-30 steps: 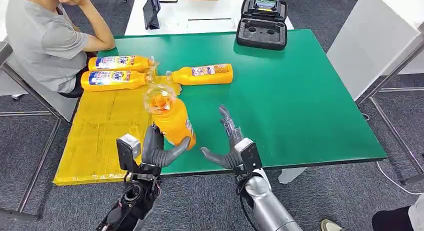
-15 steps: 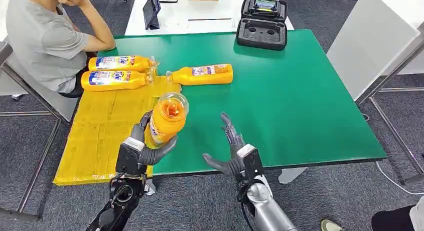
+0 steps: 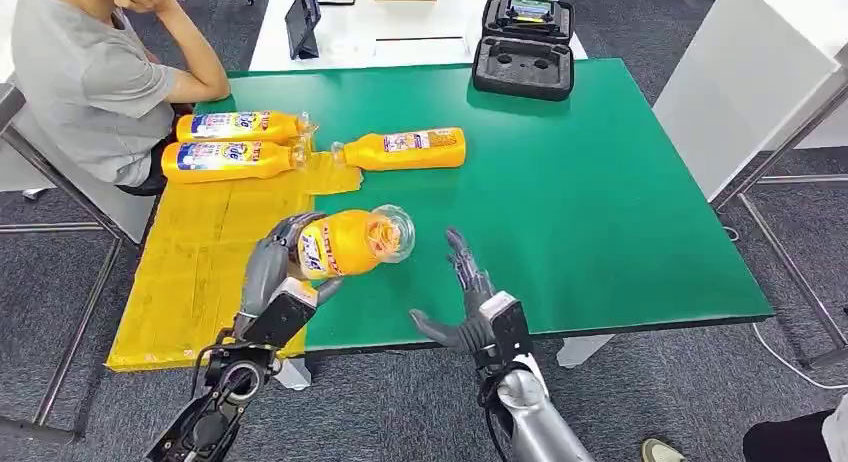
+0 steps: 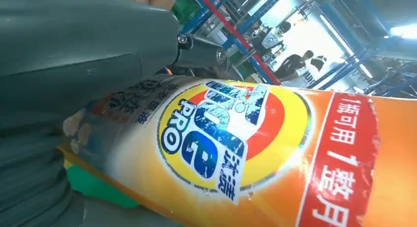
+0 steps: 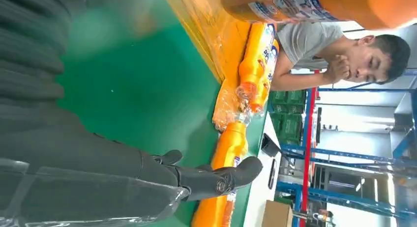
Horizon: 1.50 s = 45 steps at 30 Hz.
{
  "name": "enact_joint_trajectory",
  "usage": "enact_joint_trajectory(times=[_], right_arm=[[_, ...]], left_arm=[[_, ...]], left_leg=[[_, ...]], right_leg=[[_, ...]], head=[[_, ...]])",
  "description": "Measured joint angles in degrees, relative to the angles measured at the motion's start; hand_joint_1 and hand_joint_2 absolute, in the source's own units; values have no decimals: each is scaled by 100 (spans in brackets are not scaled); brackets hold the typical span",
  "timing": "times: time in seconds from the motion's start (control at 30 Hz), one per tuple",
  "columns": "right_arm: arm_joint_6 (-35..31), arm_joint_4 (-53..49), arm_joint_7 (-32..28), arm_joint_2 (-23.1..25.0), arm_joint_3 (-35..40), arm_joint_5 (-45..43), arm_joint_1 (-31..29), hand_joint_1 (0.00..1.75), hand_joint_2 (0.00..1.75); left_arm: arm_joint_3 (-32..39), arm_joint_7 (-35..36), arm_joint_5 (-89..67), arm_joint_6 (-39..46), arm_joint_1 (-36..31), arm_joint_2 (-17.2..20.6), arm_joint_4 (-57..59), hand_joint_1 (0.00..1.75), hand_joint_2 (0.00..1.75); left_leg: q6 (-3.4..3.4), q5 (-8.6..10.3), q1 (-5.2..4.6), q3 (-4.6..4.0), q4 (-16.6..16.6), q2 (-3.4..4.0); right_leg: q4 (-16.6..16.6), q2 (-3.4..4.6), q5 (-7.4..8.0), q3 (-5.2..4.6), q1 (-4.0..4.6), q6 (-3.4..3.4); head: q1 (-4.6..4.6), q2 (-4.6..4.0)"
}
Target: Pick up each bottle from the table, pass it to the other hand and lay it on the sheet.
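**Left hand holds an orange bottle on its side above the table edge; right hand spread and empty**

In the head view, the left hand (image 3: pixel 283 272) sits low and left of centre, its fingers wrapped around the lower body of the held bottle (image 3: pixel 352 242). That bottle lies nearly level, its clear cap end pointing toward the frame's centre, and it hangs over the boundary where the yellow sheet (image 3: pixel 205 257) meets the green table (image 3: pixel 580 192). The left wrist view shows what the head view cannot: the bottle's label (image 4: pixel 231 133) close up, a round yellow and red emblem with blue lettering and a red band of white characters, with the grey finger (image 4: pixel 88 50) pressed across the bottle's upper side.

The right hand (image 3: pixel 470 302) is lower centre in the head view, fingers apart and stretched forward, thumb out to the side, holding nothing. Its own wrist view shows dark fingers (image 5: pixel 216 180) extended over the green surface, apart from every bottle.

Two bottles (image 3: pixel 235 144) lie side by side on the sheet in the upper left of the head view, caps toward the centre. A third bottle (image 3: pixel 405 149) lies on the green table just beside the sheet's far corner. The right wrist view shows the same three from the table's level, along with a seated person (image 5: pixel 339 55).

At the top of the head view, an open black case (image 3: pixel 524 47) rests on the table's far edge; what it holds cannot be made out. A person in a grey shirt (image 3: pixel 90 77) sits at the upper left.
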Motion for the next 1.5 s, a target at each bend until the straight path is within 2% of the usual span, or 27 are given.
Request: enact_joint_trajectory(times=[0.27, 0.33, 0.5, 0.57, 0.6, 0.7, 0.9, 0.93, 1.03, 1.1, 1.2, 1.4, 1.43, 1.47, 1.5], right_arm=[[2, -15, 2, 4, -11, 2, 9, 0, 175], [2, -15, 2, 7, -33, 7, 10, 0, 175], [4, -31, 0, 11, -96, 37, 13, 0, 175], [13, -35, 0, 11, -118, 44, 22, 0, 175], [18, -46, 0, 11, -131, 53, 31, 0, 175], [20, -55, 0, 11, -155, 68, 49, 0, 175], [20, -59, 0, 11, -162, 68, 54, 0, 175], [20, -61, 0, 11, -164, 68, 56, 0, 175], [20, -79, 2, 11, -201, 70, 92, 0, 175], [15, -79, 2, 59, -275, 72, 117, 0, 175], [4, -96, 2, 61, -284, 79, 143, 0, 175], [-7, -153, 0, 87, -343, 96, 199, 0, 175], [-11, -157, 0, 92, -354, 94, 207, 0, 175], [-15, -157, 2, 94, -365, 96, 213, 0, 175], [-15, -155, 0, 96, -372, 94, 218, 0, 175]], left_arm=[[0, 56, -109, 0, -24, 37, 0, 173, 175], [2, 228, -453, -11, -38, 50, 0, 175, 175], [114, 897, -1785, 147, -191, 164, 158, 161, 175], [166, 1097, -2189, 212, -287, 245, 323, 166, 175], [186, 1154, -2326, 223, -322, 276, 381, 159, 175], [245, 1447, -2915, 273, -399, 335, 538, 154, 175], [247, 1515, -3044, 273, -414, 347, 555, 154, 175], [247, 1538, -3089, 273, -419, 350, 561, 140, 175], [282, 1964, -3931, 151, -592, 442, 758, 143, 175], [317, 2144, -4197, 133, -954, 512, 1185, 141, 175], [317, 2326, -4389, 170, -1048, 512, 1320, 133, 175], [313, 2721, -4854, -59, -1142, 512, 1510, 134, 175], [313, 2737, -4879, -94, -1159, 512, 1537, 133, 175], [313, 2750, -4887, -114, -1168, 512, 1561, 119, 175], [313, 2758, -4909, -140, -1182, 512, 1583, 113, 175]], left_leg=[[0, 0, 0, 0, 0, -1], [0, 0, 0, 0, 0, -1], [-1, 1, 1, 1, 0, 3], [-2, 2, 2, 1, 0, 2], [-2, 2, 2, 1, 0, 2], [-2, 2, 1, 1, 0, 3], [-2, 2, 1, 1, 0, 2], [-2, 2, 1, 1, 0, 2], [-2, 2, 1, 0, 0, 1], [-1, 3, 1, 1, 0, 1], [-1, 3, 1, 1, 0, 2], [-1, 2, 1, 0, 0, 3], [-1, 2, 1, 0, 0, 3], [-1, 2, 1, 0, 0, 3], [-1, 3, 1, 0, 0, 3]], right_leg=[[0, 0, 0, 0, 0, 0], [0, 0, 0, 0, 0, 0], [0, 0, 0, 0, 0, 0], [0, 0, 0, 0, 0, 0], [1, 0, 0, 0, 0, 0], [1, 0, 0, -1, 1, 0], [1, 0, 0, -1, 1, 0], [1, 0, 0, -1, 1, 0], [1, 0, 0, -1, 0, 0], [1, 0, 1, 0, 0, 0], [1, 0, 0, 0, 0, 0], [1, 1, 0, -3, 1, 0], [1, 0, 0, -3, 1, 0], [1, 1, 0, -3, 0, 0], [1, 0, 0, -3, 1, 0]], head=[[0, 0], [0, 0], [0, 0], [2, 0], [0, 0], [0, 0], [0, 0], [0, 0], [2, 0], [0, 0], [2, 0], [2, 0], [0, 0], [2, 0], [2, 0]])
